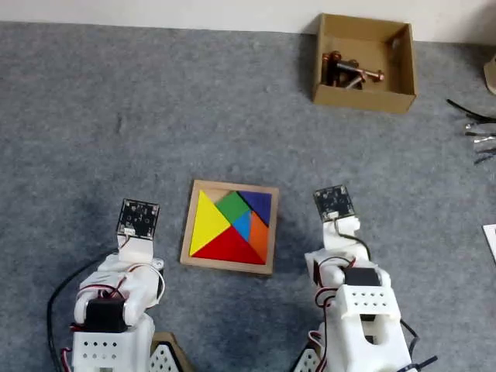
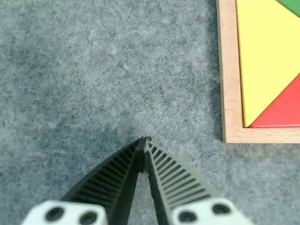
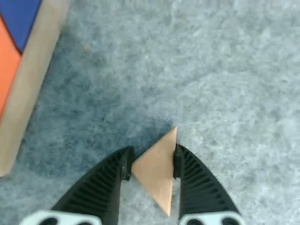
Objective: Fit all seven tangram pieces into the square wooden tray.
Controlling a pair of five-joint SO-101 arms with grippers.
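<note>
Left pincer [image 2: 144, 140] is clenched on nothing over the grey bench [image 2: 93, 70], just beside the tray [image 2: 228, 70], which holds 6 coloured pieces [image 1: 230, 225]. Right of the tray, the right pincer [image 3: 151, 158] grasps the tan triangle [image 3: 155, 180] by 2 edges. The triangle is likely light, stiff and slick, so its sloping sides could slip.

tray [image 2: 229, 70] between left tool [image 2: 144, 140], right tool [image 3: 152, 158] | pieces [image 1: 230, 226] in tray | triangle [image 3: 157, 180] in right tool | box [image 1: 363, 97] behind
</note>
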